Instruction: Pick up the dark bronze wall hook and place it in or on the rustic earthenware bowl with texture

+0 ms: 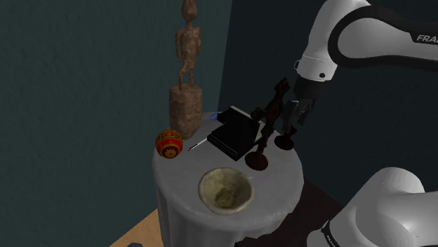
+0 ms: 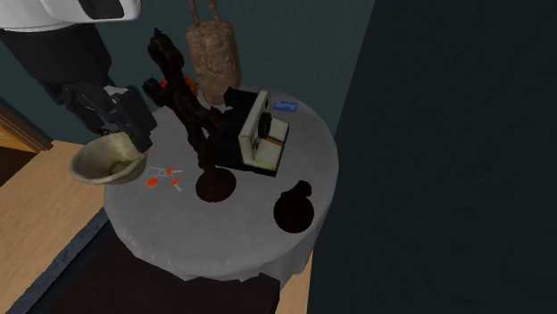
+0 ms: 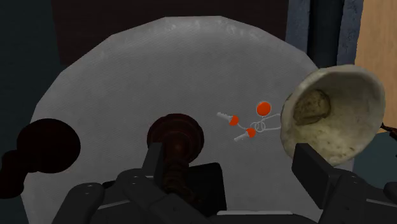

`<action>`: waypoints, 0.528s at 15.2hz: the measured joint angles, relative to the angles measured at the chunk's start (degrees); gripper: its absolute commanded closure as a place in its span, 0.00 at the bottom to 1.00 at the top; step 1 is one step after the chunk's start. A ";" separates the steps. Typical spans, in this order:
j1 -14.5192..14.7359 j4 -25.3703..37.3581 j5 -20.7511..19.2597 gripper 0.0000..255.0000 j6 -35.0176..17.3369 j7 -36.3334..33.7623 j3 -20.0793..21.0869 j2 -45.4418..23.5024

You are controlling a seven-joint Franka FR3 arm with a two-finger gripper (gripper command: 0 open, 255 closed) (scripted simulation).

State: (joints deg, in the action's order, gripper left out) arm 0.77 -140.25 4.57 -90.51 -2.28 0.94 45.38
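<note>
The black gripper [image 3: 230,153] hangs released near the pale rough earthenware bowl [image 3: 356,121]. The dark bronze round-based wall hook [image 3: 175,130] stands across the table from that bowl, outside the jaws: centre on its stem before clenching.

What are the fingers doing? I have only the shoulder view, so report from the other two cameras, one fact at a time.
Observer: In the wrist view the fingers stand apart and clasp nothing.
Operator: Tell me what shows between them.
Observer: The round foot of the tall dark stand, close by one finger and far from the other.
Operator: Now the black box. Describe the side I cannot see.
Observer: In the second exterior view it is a camera with a cream front and a coloured stripe.
</note>
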 measured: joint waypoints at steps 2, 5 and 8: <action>-0.28 -0.16 -0.35 0.00 -0.64 0.30 -0.35 -0.47; -1.77 -1.67 -2.15 0.00 -4.23 1.87 -2.28 -2.39; -3.63 -2.06 -4.31 0.00 -8.19 3.90 -4.80 -5.63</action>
State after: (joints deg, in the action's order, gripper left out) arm -2.86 -142.31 0.25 -98.69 1.61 -3.86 39.76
